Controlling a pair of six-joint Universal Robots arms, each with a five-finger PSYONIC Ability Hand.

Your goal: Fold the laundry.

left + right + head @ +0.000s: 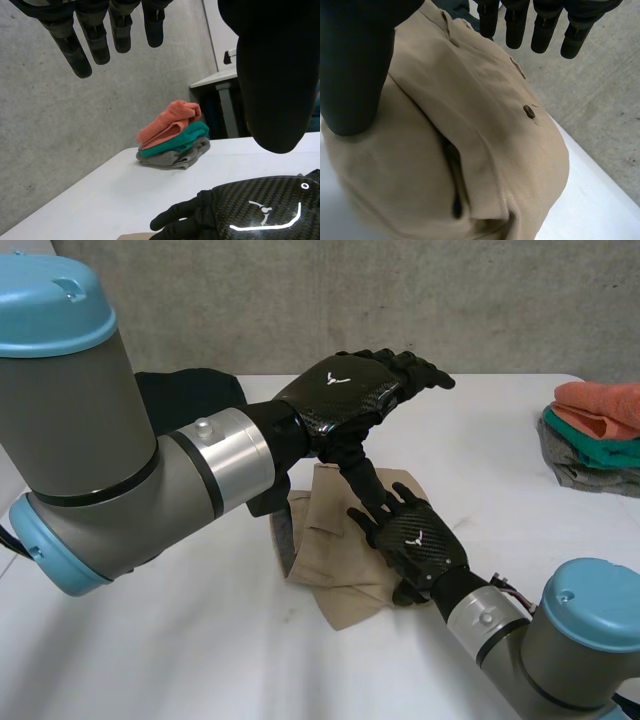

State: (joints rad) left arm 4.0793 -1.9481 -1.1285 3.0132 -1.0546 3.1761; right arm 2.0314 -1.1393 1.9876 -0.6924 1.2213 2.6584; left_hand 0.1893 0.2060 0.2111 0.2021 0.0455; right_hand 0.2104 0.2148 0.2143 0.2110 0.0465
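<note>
A tan garment (330, 570) lies folded small on the white table (200, 660), near the middle. In the right wrist view the tan garment (485, 150) shows a button and a pocket slit under my palm. My right hand (418, 540) is open, palm down over the garment's right part, its fingers (540, 25) straight and its thumb (355, 65) beside the cloth. My left hand (350, 390) is open and hangs in the air above the garment's far edge, fingers (95, 35) stretched out and holding nothing. Below it lies my right hand (260, 210).
A stack of folded cloths (600, 425), orange over green over grey, sits at the table's right edge; the same stack (172, 140) lies beyond my left fingertips. A dark cloth (190, 390) lies at the back left, behind my left arm. A concrete wall stands behind.
</note>
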